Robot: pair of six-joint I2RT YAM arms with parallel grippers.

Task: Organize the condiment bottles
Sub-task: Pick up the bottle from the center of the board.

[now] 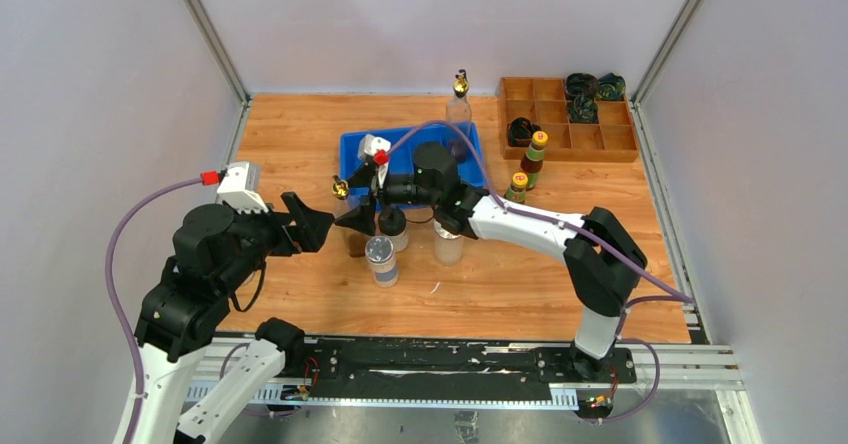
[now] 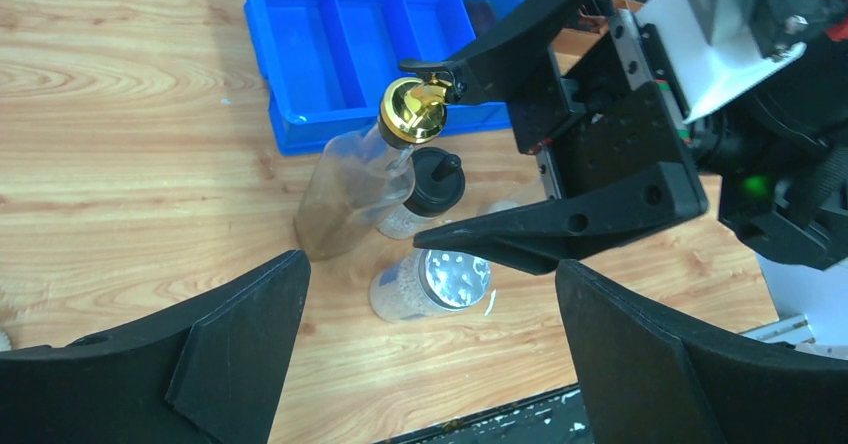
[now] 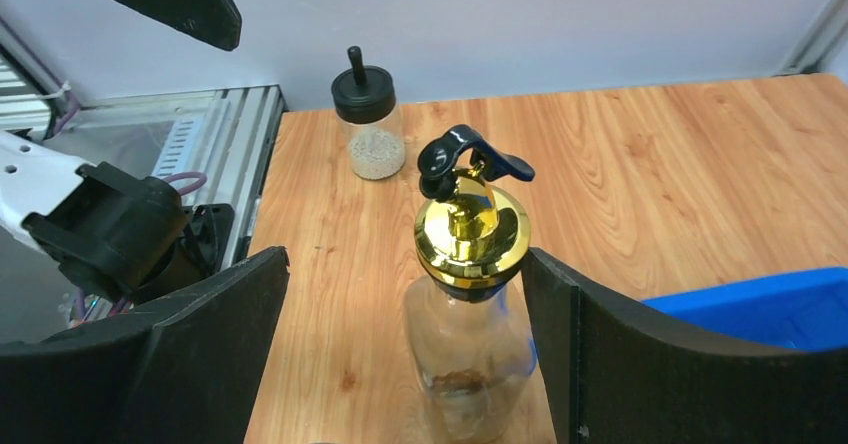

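Note:
A clear gold-spouted cruet stands in front of the blue bin. My right gripper is open around its neck; in the right wrist view one finger is very near the gold cap and the other is well clear. A black-capped jar and two silver-lidded shakers stand beside it. My left gripper is open and empty to the cruet's left. A second black-capped jar stands left of the cruet. The second cruet is in the bin. Two yellow-capped sauce bottles stand right of the bin.
The blue divided bin sits mid-table under my right wrist. A wooden divided box at the back right holds dark coiled items. Grey walls and metal posts close in three sides.

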